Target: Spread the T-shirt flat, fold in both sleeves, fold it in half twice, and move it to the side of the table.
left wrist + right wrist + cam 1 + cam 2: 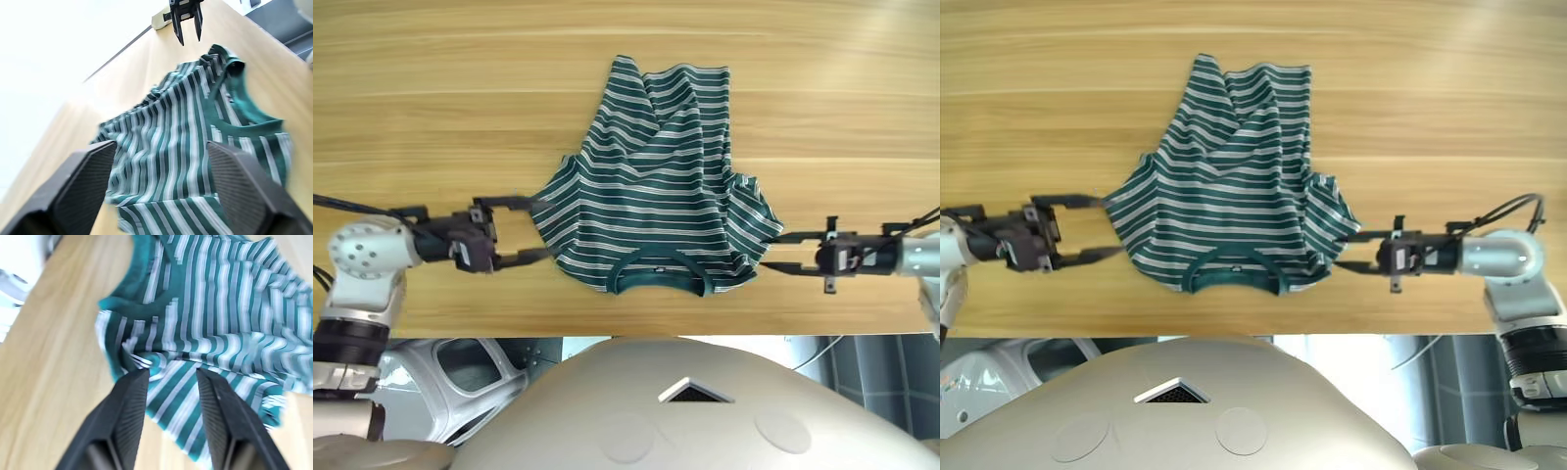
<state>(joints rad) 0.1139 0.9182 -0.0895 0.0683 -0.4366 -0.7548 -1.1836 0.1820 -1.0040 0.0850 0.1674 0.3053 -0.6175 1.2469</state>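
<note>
A pale wooden table (pixel 431 117) carries the work, and grey floor tiles (pixel 871 382) show past its near edge. The green, white-striped T-shirt (pixel 656 186) lies rumpled on the wood, with its collar toward the robot and its far end bunched narrow. The left gripper (pixel 545 227) sits at the T-shirt's left sleeve edge, its fingers spread wide and the tips well above the cloth. The right gripper (pixel 766 252) sits at the T-shirt's right sleeve, its fingers parted more narrowly and gripping nothing.

The green, white-striped T-shirt (pixel 656 186) lies rumpled on the table, collar at the near edge.
</note>
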